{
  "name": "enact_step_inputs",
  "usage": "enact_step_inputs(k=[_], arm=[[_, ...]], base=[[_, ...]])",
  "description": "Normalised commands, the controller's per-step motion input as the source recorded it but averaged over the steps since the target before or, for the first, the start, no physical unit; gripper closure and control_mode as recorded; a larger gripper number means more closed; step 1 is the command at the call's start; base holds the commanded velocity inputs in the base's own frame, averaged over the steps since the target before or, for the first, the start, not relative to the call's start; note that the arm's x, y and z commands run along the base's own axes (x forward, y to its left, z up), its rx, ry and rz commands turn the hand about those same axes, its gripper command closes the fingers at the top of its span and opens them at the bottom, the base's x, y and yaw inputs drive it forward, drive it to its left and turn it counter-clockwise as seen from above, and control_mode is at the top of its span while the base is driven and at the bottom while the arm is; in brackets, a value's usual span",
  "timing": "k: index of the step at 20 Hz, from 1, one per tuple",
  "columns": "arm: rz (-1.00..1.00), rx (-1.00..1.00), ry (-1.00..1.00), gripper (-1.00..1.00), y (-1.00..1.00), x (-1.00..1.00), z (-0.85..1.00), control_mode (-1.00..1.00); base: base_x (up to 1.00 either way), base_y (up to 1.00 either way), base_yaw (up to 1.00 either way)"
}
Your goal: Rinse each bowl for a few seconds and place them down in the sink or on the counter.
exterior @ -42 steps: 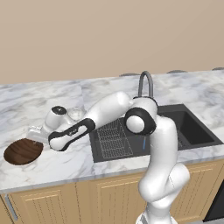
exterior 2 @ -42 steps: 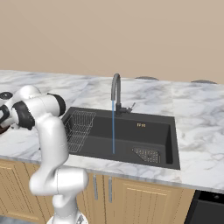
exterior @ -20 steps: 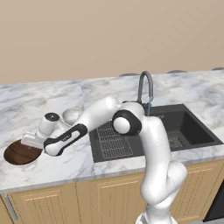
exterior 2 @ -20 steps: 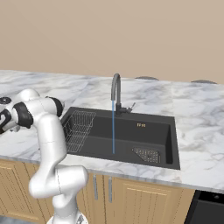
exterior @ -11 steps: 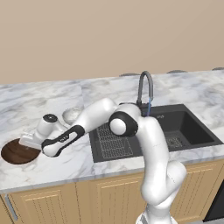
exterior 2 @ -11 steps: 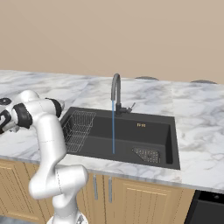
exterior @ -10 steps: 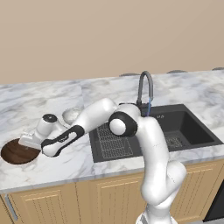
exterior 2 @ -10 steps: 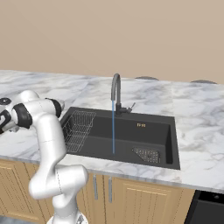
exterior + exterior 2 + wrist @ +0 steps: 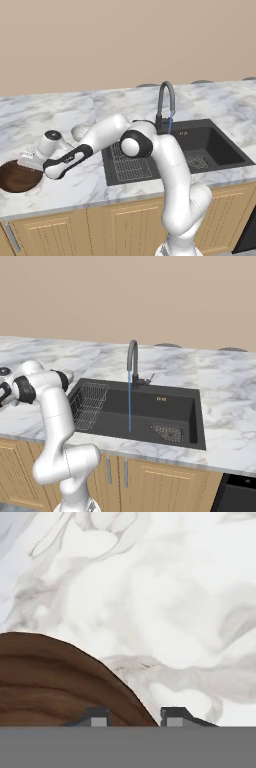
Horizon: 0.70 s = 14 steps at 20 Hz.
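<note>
Hand [image 9: 134,714] astride brown bowl [image 9: 55,679] rim (counter [image 9: 190,602] beyond)

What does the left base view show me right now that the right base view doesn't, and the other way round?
Left base view alone: the brown wood-grain bowl on the counter, the hand low at its right rim, and the speckled bowl just behind the forearm. Right base view alone: the dark appliance at bottom right. Both: the blue stream of water running from the spout, the black sink, its wire rack, the arched faucet and the wooden cabinets.
</note>
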Motion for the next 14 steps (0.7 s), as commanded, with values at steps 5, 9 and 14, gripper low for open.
enact_step_inputs(k=[5, 9, 14], arm=[[0.00, 0.01, -0.07, 1.00, 0.01, -0.04, 0.03, -1.00], [0.00, 0.00, -0.10, 1.00, -0.02, -0.08, 0.17, -1.00], [-0.01, 0.00, -0.09, 1.00, -0.17, -0.15, 0.25, -1.00]], base=[[0.00, 0.00, 0.00], [0.00, 0.00, 0.00], [0.00, 0.00, 0.00]])
